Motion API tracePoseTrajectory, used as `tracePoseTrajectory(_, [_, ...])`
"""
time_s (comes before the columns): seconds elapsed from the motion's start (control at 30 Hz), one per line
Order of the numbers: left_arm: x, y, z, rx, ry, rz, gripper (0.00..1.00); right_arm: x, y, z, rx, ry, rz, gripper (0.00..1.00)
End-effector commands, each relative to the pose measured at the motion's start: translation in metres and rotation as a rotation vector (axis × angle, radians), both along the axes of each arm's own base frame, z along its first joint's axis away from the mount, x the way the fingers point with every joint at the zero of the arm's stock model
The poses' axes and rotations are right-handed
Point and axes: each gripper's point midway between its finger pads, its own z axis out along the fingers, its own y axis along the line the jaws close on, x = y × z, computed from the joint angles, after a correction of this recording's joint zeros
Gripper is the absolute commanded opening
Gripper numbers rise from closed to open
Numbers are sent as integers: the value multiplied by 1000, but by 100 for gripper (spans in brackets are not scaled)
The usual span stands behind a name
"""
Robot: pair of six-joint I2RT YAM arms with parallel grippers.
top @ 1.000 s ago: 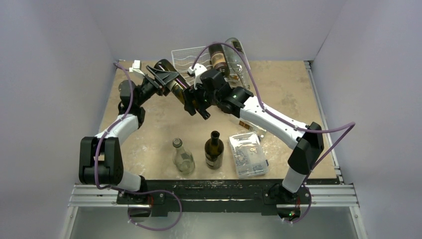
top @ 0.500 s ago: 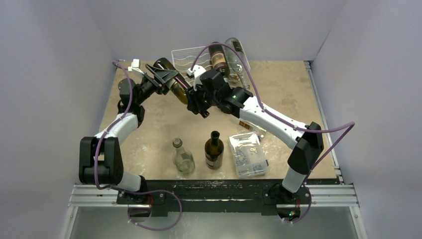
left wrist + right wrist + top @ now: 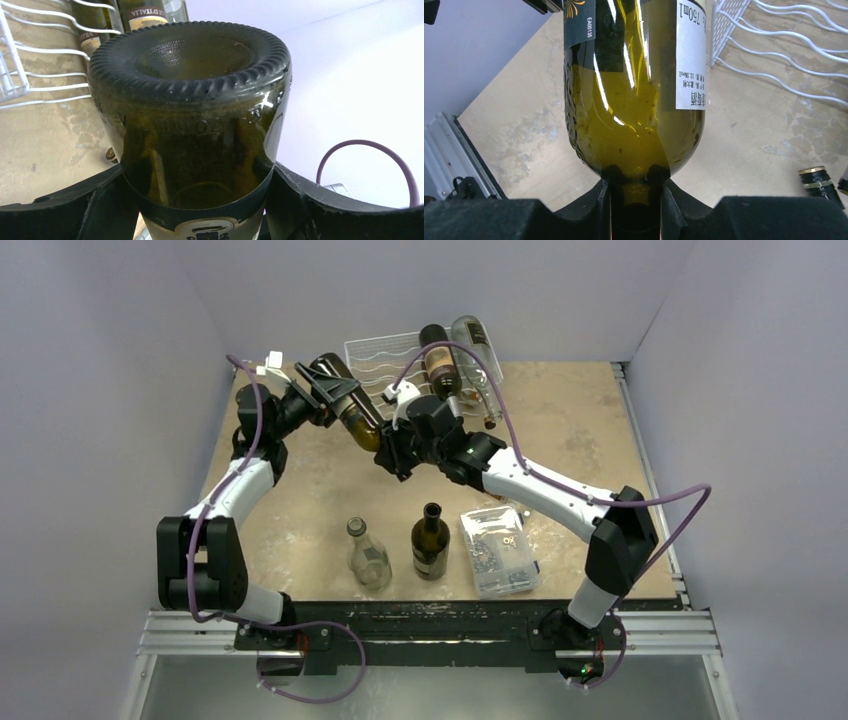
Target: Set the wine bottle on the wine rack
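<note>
Overhead view: even, soft light, slightly grainy, only faint shadows on table [image 3: 320, 490]. Wrist views brighter: white glare streaks running down wine bottle [image 3: 624, 115], wall [image 3: 350, 75] washed pale, bottom edges dark and slightly soft.

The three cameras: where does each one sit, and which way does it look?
Top external: high above and behind the arms, looking down at the table; both arms show, the left gripper and right gripper holding one wine bottle.
Left wrist: on the left arm, facing the bottle's base; its fingers show.
Right wrist: on the right arm, facing up the bottle from its neck; its fingers show.
Shared: both wrist views see that bottle and the white wine rack.
</note>
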Motion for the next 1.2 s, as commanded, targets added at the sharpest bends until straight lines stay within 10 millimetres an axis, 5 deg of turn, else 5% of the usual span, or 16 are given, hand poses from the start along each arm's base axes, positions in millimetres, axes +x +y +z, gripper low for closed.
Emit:
tracePoseTrajectory(0.0, [-22, -12, 47, 55, -108, -96, 72, 16, 4, 77, 232, -126, -69, 0])
tracePoseTrajectory(0.3, [-23, -1, 30, 113, 13, -68, 99, 27, -25, 93, 364, -98, -149, 0])
tracePoseTrajectory(0.4, [-19, 19, 24, 131, 58, 12, 100, 34, -39, 90, 369, -82, -185, 0])
tracePoseTrajectory(0.67, [-19, 28, 28, 179, 51, 36, 100, 38, -53, 77, 285, -69, -208, 0])
tracePoseTrajectory(0.93, [-34, 36, 61, 293, -72, 88, 100, 17, -83, 38, 125, -6, -239, 0])
tracePoseTrajectory(1.17, [-57, 64, 99, 461, -122, 272, 100, 12, -100, 18, 84, 30, -303, 0])
